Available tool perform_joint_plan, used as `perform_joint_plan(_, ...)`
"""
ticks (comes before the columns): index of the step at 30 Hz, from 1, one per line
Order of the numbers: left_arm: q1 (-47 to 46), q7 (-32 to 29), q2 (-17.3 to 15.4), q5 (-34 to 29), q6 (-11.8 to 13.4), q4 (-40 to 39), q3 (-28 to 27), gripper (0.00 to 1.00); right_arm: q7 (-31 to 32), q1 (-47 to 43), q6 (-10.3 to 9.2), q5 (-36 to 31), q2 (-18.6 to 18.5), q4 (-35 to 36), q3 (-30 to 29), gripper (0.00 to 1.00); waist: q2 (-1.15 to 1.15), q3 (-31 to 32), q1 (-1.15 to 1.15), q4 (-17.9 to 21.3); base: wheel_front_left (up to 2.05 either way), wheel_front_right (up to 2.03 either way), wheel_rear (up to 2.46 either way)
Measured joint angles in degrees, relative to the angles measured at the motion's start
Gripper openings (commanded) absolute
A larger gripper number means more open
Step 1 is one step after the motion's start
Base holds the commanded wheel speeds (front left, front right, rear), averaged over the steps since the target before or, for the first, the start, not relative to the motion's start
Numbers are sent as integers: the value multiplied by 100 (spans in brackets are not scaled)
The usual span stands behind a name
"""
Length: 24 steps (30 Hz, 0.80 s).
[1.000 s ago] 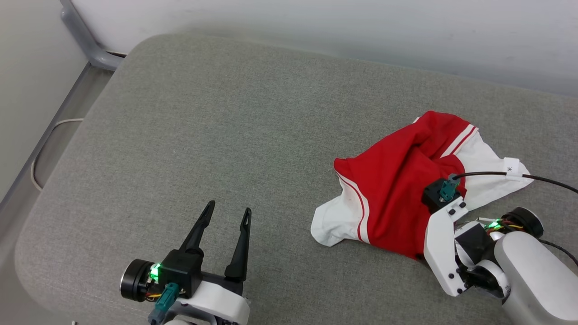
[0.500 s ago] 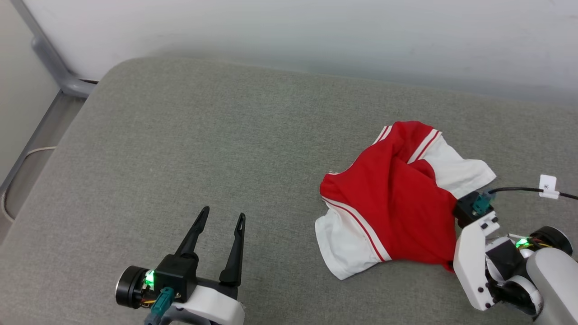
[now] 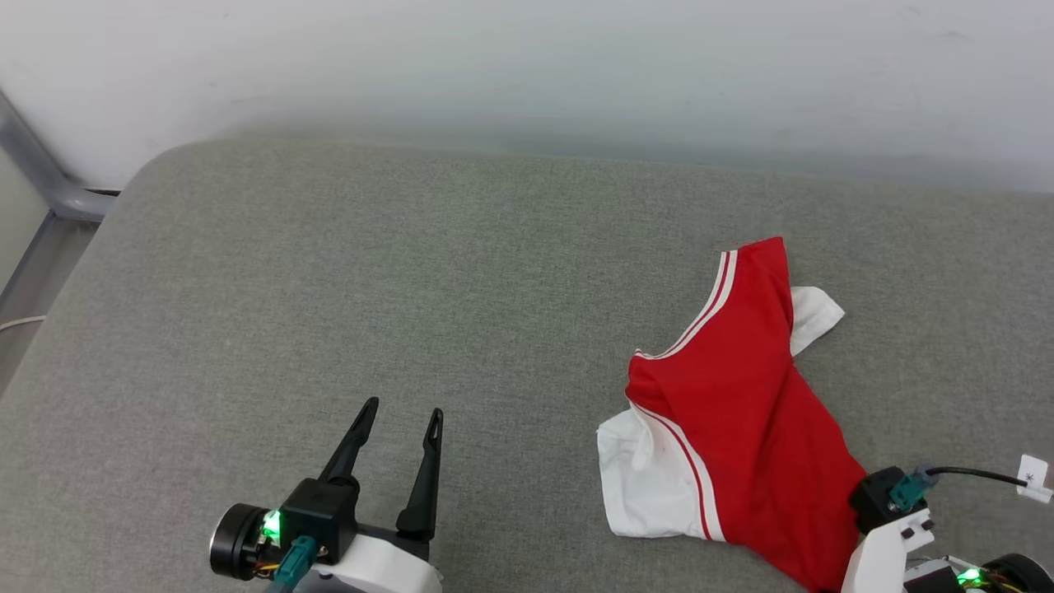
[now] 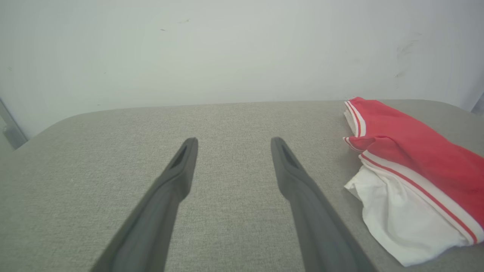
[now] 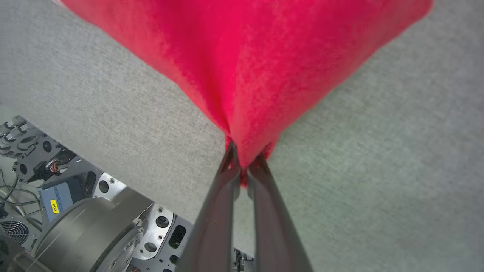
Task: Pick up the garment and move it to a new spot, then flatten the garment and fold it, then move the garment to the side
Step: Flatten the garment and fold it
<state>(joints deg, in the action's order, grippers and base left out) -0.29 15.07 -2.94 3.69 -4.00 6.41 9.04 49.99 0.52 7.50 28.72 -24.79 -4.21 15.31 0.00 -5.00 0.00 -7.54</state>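
Right gripper (image 5: 245, 158) is closed on a small pinch of red cloth at the shirt's (image 3: 741, 412) near corner, w/ the cloth pulled into a cone from the tips. Left gripper (image 3: 404, 407) is open, holds nothing, and hovers over the pad's (image 3: 412, 272) front-left part. The shirt lies crumpled on the pad's right-front part, w/ one white sleeve toward the pad's middle and another white bit at its far side. To do this step well, I think: the pinch sits at the very tips, so lift slow & smooth, else the cloth may slip out. Raise it enough that the sleeves clear the pad before going sideways, otherwise it drags and bunches more. Room: the pad's middle and left are bare, a good place to lay it and spread it. Edges: the grip point is near the pad's front edge, w/ the robot base (image 5: 87, 223) just below, and the wall (image 3: 527, 66) stands behind the pad's far edge, so the move should go toward the pad's middle.
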Motion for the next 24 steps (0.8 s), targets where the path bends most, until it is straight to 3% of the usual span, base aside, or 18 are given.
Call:
perform_joint_plan(1, 5, 0, 0, -1, -3, 11, -3, 100, -11, -73, 1, -60, 73, 77, -55, 24, 0, 4, 0, 24, 0, 0, 0)
perform_joint_plan(2, 5, 0, -1, -2, -12, 23, -4, 100, -87, -114, 1, -148, 133, 147, -112, 100, 0, 10, 0, 46, 0, 0, 0)
perform_joint_plan(8, 5, 0, 0, -23, -102, 59, 7, 100, -656, -93, 1, -223, 455, 689, -433, 100, 0, 99, 0, 183, 0, 0, 0)
perform_joint_plan(17, -130, -75, 0, 278, -258, 397, 352, 100, -2419, 294, 2, -605, 527, 1584, -1256, 100, 0, 61, 0, 545, 0, 0, 0)
perform_joint_plan(20, -403, -720, 3, 638, -307, 547, 621, 100, -3040, 328, 1, -809, 677, 1629, -1596, 100, 0, -14, 0, 665, 0, 0, 0)
perform_joint_plan(24, -899, -2324, -160, 900, -334, 582, 1092, 100, -3582, 230, 1, -1083, 857, 1500, -1762, 100, 0, -136, 0, 821, 0, 0, 0)
